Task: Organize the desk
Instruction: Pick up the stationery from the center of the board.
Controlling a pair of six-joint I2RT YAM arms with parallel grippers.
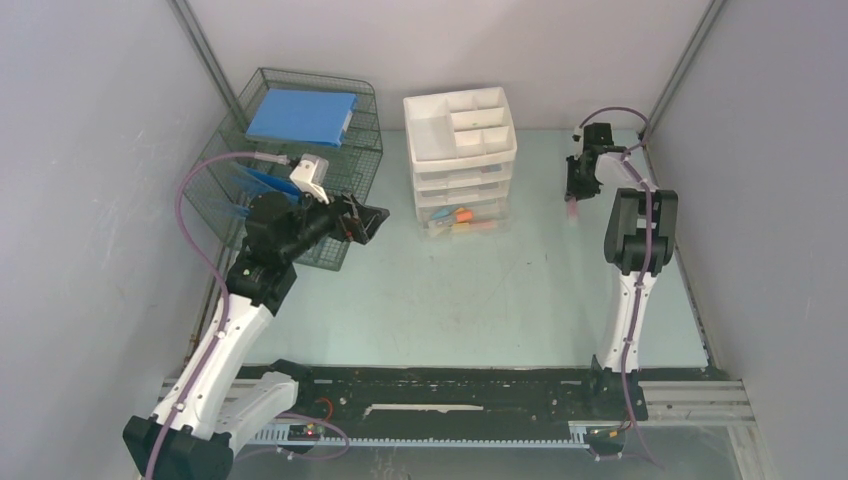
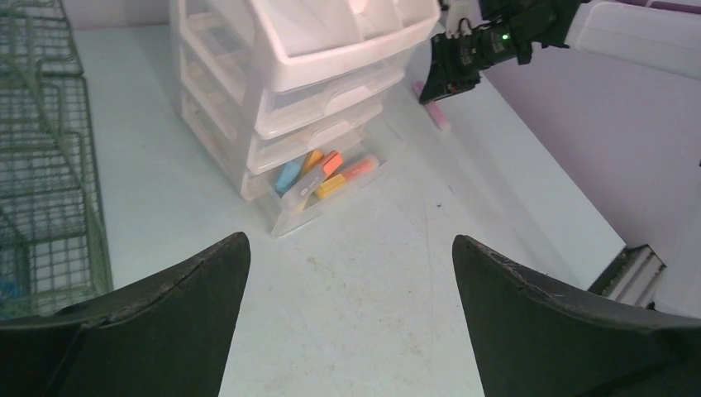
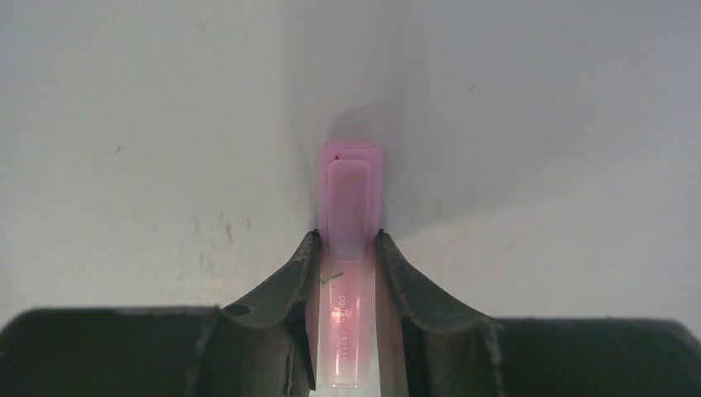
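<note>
At my far left the wire basket (image 1: 212, 170) stands on the back left corner of the desk (image 1: 480, 300), with a flat blue box (image 1: 302, 117) lying across its top. My left gripper (image 1: 366, 222) hangs just beside the basket's right side, above the desk and touching nothing. Its fingers (image 2: 165, 314) are spread as wide as they go, and bare tabletop shows between them in the wrist view.

The desk itself is a broad, smooth, pale mint-green sheet. It fills the floor between the grey walls (image 1: 90, 200), reaching back from the black front rail (image 1: 450, 395) by my bases. Its surface is matte and lightly worn (faint scratches, a few dark specks and smudges, mostly around the middle). Under my right wrist camera it shows paler, nearly white.

Near the back centre sits the white drawer unit (image 1: 462, 150). Its top tray is divided into compartments, and its bottom drawer (image 1: 465, 222) is pulled out, holding orange, blue and yellow markers (image 2: 318, 169).

To the right, well apart from the unit, my right gripper (image 1: 575, 195) points down at the desk near the back right corner. It is narrowed around a pink highlighter (image 3: 350, 198), with both fingers pressed against the sides of the barrel. The cap end sticks out beyond the tips. I cannot tell whether the highlighter rests on the desk or is just clear of it.
</note>
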